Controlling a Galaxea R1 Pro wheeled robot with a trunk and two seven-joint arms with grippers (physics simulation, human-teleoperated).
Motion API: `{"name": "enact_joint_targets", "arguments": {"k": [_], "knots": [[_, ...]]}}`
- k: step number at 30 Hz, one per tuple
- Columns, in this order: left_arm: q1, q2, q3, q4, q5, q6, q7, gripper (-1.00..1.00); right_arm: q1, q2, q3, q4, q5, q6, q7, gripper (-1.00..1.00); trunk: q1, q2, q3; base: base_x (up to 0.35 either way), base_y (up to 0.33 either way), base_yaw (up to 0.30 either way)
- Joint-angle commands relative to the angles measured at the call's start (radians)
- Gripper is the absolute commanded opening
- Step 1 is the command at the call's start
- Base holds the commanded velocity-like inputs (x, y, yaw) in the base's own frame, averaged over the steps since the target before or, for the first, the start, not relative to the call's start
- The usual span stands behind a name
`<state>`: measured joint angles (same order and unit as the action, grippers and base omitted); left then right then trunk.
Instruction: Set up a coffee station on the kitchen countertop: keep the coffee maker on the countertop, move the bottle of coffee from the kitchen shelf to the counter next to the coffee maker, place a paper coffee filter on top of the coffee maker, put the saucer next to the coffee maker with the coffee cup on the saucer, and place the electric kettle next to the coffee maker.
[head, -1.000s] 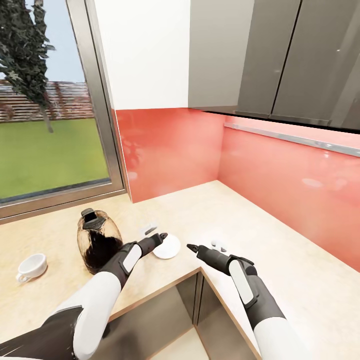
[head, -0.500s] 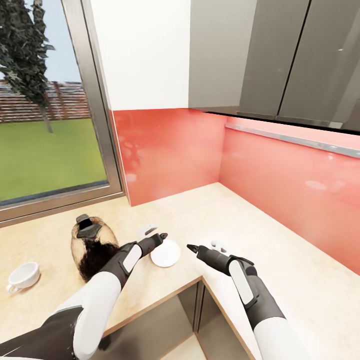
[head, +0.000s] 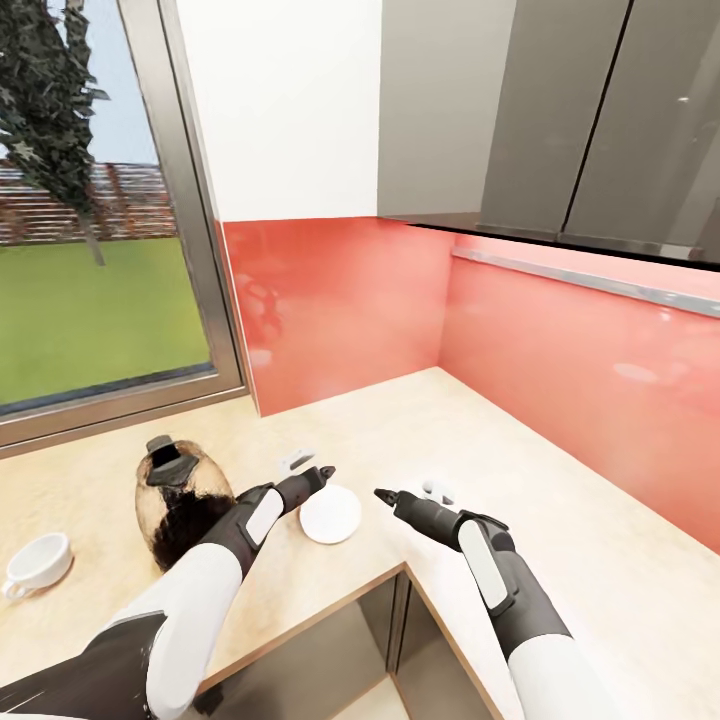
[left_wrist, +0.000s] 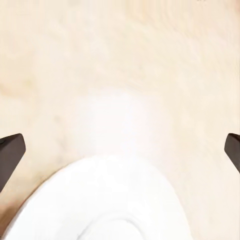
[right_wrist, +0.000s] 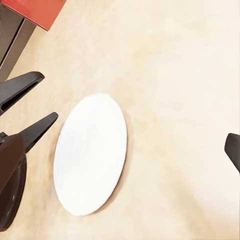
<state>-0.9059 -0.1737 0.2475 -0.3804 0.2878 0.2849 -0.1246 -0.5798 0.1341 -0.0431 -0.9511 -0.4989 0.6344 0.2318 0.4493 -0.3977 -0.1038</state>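
The saucer (head: 331, 514) lies flat on the worktop (head: 560, 500), just under my left pincer (head: 309, 471), whose jaws are spread and empty. My right pincer (head: 408, 492) hovers beside it, released too. The electric kettle (head: 183, 497) and coffee cup (head: 36, 563) stand beyond my left arm.
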Motion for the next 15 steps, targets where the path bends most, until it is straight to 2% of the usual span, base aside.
{"name": "enact_joint_targets", "arguments": {"k": [1,7,13,15], "knots": [[0.005,-0.001,0.001,0.004,0.009,0.014,-0.009,1.00,-0.003,0.007,-0.004,0.005,-0.006,0.001,-0.002,1.00,0.001,-0.002,-0.002,0.000,0.000,0.000],[0.025,-0.001,-0.012,-0.014,-0.003,0.033,-0.043,1.00,-0.003,0.040,-0.006,-0.006,-0.030,0.005,0.001,1.00,0.001,-0.002,-0.002,0.000,0.000,0.000],[0.024,0.001,-0.045,-0.048,-0.002,0.067,-0.077,1.00,-0.003,0.040,-0.005,-0.006,-0.065,0.007,0.001,1.00,0.001,-0.002,-0.002,0.000,0.000,0.000],[0.023,0.008,-0.045,-0.059,-0.001,0.078,-0.088,1.00,-0.003,0.040,-0.002,-0.006,-0.076,0.007,0.001,1.00,0.001,-0.002,-0.002,0.000,0.000,0.000]]}}
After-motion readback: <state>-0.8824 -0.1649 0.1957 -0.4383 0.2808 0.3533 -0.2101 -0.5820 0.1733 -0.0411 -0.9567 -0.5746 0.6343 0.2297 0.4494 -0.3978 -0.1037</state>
